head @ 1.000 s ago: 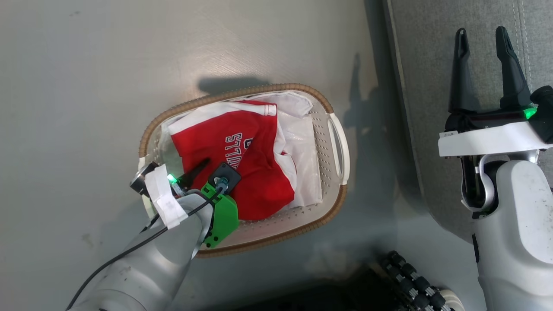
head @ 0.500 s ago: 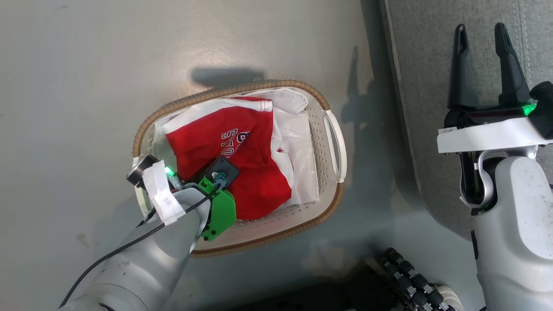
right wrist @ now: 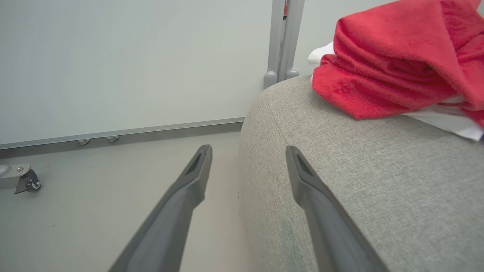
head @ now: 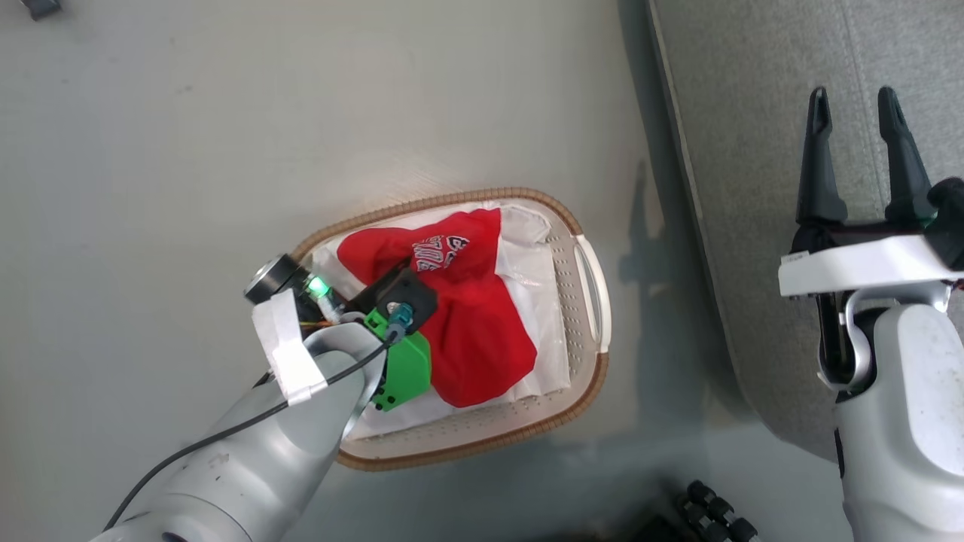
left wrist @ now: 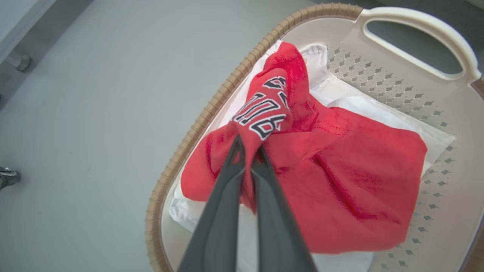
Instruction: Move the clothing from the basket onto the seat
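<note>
Left tool (left wrist: pixel 247 145) is clamped on the red garment (left wrist: pixel 340 181)! Both dark fingers are squeezed together in the lower middle of the left wrist view, with a fold of fabric pinched between their tips just under the white-and-black lettering (left wrist: pixel 264 113). The cloth bunches to a peak at the grip, and the rest of it spreads out toward the right of that frame, lying on the white sheet (left wrist: pixel 378 113) that lines the basket (left wrist: pixel 196 128). The cream handle (left wrist: pixel 416 26) arches across the upper right.

From the head view, the basket sits in the middle of the frame on the grey floor (head: pixel 188 188), with the garment still inside it. The left arm (head: pixel 248 467) reaches in from the lower left and covers the basket's near-left side.

Over on the right edge of that frame is the right tool (head: pixel 851 98), fingers well apart, nothing between them, pointing up the frame over the seat (head: pixel 753 188). In its own wrist view the left finger shows against the floor and the right finger against the seat's rounded grey corner; whether it touches the fabric, I cannot tell. In the upper right of that view a second red garment (right wrist: pixel 385 68) lies on the seat, with white fabric showing under it.
</note>
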### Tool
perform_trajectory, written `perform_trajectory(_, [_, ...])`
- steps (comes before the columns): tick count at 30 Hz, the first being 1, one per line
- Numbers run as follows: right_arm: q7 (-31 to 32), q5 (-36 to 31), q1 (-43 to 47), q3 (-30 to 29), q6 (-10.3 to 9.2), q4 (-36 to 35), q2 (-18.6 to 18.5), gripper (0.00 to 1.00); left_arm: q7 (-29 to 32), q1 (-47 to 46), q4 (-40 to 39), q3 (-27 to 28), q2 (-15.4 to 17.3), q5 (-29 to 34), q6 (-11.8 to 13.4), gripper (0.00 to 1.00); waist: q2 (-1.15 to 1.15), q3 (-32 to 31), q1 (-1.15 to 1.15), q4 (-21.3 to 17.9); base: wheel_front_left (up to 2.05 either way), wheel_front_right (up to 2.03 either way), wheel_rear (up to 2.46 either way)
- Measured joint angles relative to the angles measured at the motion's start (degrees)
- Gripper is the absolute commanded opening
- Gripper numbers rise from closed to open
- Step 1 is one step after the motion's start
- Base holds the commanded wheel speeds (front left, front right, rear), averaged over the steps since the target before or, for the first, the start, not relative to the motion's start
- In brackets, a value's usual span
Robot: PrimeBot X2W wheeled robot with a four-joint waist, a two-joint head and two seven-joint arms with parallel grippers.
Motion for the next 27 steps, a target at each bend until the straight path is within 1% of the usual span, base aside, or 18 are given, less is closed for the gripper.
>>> perform_trajectory(1, [0.00, -0.34, 0.54, -0.24, 0.00, 0.33, 0.01, 1.00, -0.07, -0.01, -1.94, -0.30, 0.47, 0.93, 0.52, 0.00, 0.00, -0.90, 0.00, 0.24, 0.00, 0.00, 0.00])
perform_trajectory(5, [0.00, -1.44, 2.64, -0.91, 0.00, 1.22, 0.01, 1.00, -0.14, 0.73, -8.28, -0.88, 2.47, 2.93, 1.19, 0.00, 0.00, -4.45, 0.00, 1.27, 0.00, 0.00, 0.00])
perform_trajectory(8, [0.00, -1.97, 4.18, -1.02, 0.00, 1.76, 0.02, 1.00, -0.15, 1.48, -12.32, -1.03, 4.27, 3.74, 1.30, 0.00, 0.00, -7.34, 0.00, 2.05, 0.00, 0.00, 0.00])
perform_trajectory(14, [0.00, -2.76, 6.13, -0.63, 0.00, 2.45, 0.02, 1.00, -0.15, -0.36, -19.09, -1.77, 7.42, 5.75, -0.11, 0.00, 0.00, -13.05, 0.00, 3.55, 0.00, 0.00, 0.00])
perform_trajectory(16, [0.00, -2.78, 6.80, -0.43, 0.00, 2.68, 0.02, 1.00, -0.14, -1.83, -21.06, -1.56, 8.09, 5.68, -0.90, 0.00, 0.00, -14.88, 0.00, 3.96, 0.00, 0.00, 0.00])
perform_trajectory(20, [0.00, -3.19, 8.12, 0.03, 0.00, 3.08, 0.02, 1.00, 1.94, -4.25, -25.02, -0.48, 9.82, 4.56, -2.65, 0.00, 0.00, -18.68, 0.00, 4.60, 0.00, 0.00, 0.00])
perform_trajectory(24, [0.00, -3.35, 9.44, 0.42, 0.00, 3.46, 0.01, 1.00, 4.59, -7.58, -28.21, 0.43, 11.95, 4.13, -3.18, 0.00, 0.00, -22.39, -0.01, 4.95, 0.00, 0.00, 0.00])
perform_trajectory(27, [0.00, -3.47, 10.39, 0.71, 0.00, 3.98, 0.01, 1.00, 6.20, -10.18, -30.02, 1.49, 12.88, 3.71, -3.18, 0.00, 0.00, -24.86, -0.01, 5.10, 0.00, 0.00, 0.00])
